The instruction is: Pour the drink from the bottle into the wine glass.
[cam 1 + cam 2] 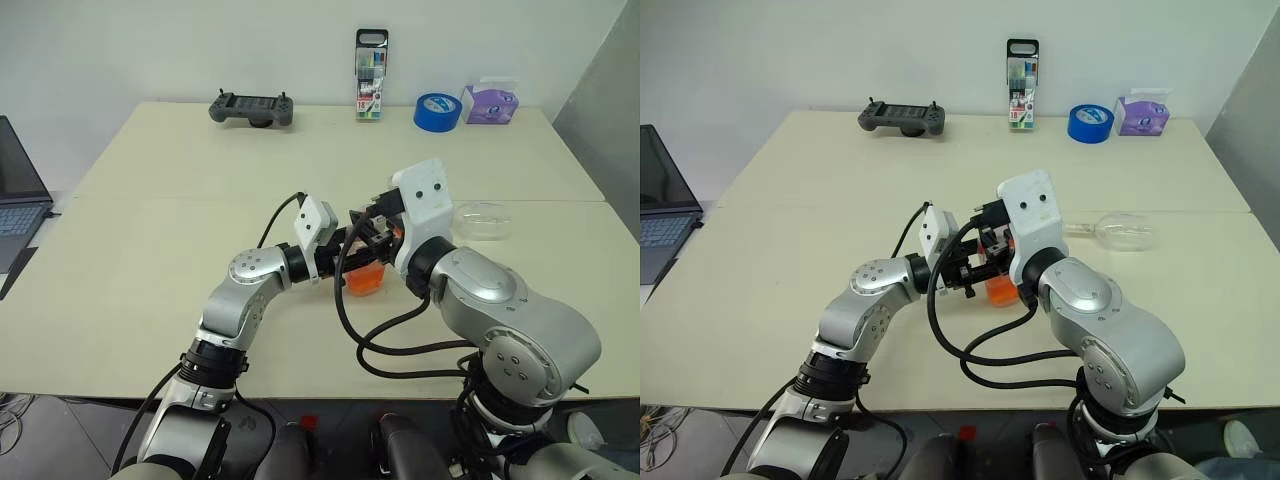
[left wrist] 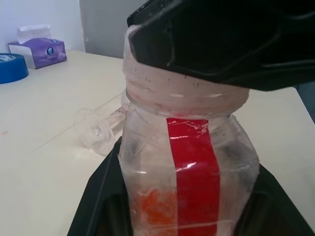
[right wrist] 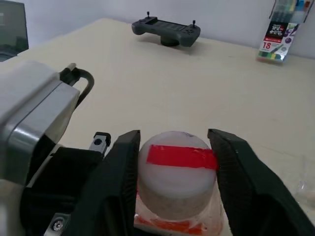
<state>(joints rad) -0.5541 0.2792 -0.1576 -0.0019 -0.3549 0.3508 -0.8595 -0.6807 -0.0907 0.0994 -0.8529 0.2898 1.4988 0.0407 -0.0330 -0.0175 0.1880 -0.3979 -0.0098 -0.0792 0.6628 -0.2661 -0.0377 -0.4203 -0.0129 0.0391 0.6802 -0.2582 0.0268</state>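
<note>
Bottle [image 2: 189,162] stands upright near the table's [image 1: 150,230] front edge, clamped at its body by the left gripper [image 1: 975,268]. The right gripper's [image 3: 174,167] fingers sit narrowly on either side of the cap [image 3: 176,169]. Orange drink [image 1: 366,279] fills the bottle's base. The wine glass [image 1: 1118,230] lies on its side toward the right edge.

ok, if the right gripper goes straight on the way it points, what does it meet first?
The bottle cap: it already sits between the right gripper's fingers, seemingly touched on both sides.
</note>
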